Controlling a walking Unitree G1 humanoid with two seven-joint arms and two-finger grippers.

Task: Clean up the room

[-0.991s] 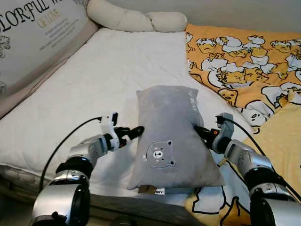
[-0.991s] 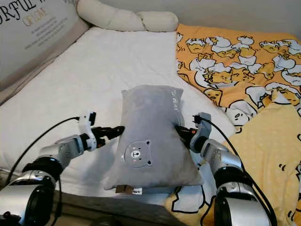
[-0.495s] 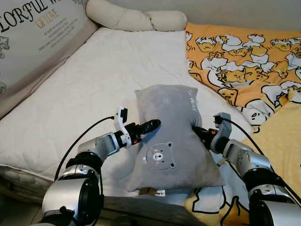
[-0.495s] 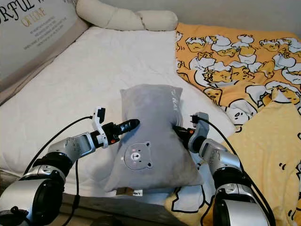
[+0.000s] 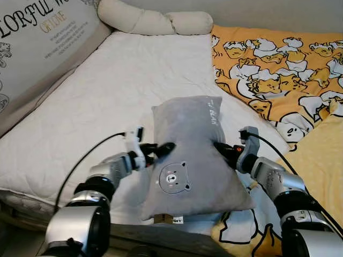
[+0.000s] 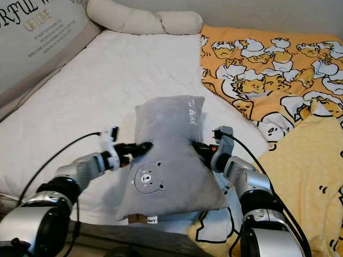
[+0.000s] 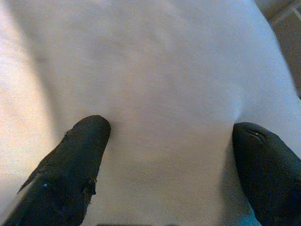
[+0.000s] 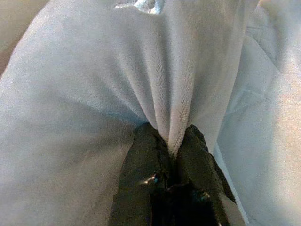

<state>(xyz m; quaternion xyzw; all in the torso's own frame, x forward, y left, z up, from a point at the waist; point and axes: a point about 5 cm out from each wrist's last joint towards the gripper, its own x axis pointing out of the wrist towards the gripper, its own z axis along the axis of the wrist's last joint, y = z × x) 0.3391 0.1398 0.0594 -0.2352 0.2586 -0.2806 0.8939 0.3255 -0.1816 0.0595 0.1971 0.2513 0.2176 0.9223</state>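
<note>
White quilted bedding (image 5: 107, 101) covered the bed, with a cream bolster (image 5: 155, 22) far ahead of both grippers against the wall. Beyond the right gripper (image 5: 221, 148) spread an orange blanket (image 5: 278, 75) printed with cartoon egg figures, and a plain yellow cover (image 5: 321, 166) lay on that gripper's outer side. Well off past the left gripper (image 5: 162, 149) stood a pale cushion (image 5: 43, 37) bearing lettering; only fragments such as "ORFUL" and "OF LOVE" could be read, the rest being cut off.

A grey pillow (image 5: 187, 155) sat between the two grippers, near the bed's front edge. It carried a small bear face (image 5: 172, 180) just inward of the left gripper, white lettering near its far corner that probably read "BEAR", and a brown tag (image 5: 161, 219) at its near hem beside a white label too small to read.

In the right wrist view, that gripper's fingers (image 8: 141, 174) were pressed together on a ridge of the pillow's fabric, pinching its side. The left gripper's fingers (image 7: 75, 165) stood spread apart against pale fabric, its tips at the pillow's opposite side, touching or nearly so.
</note>
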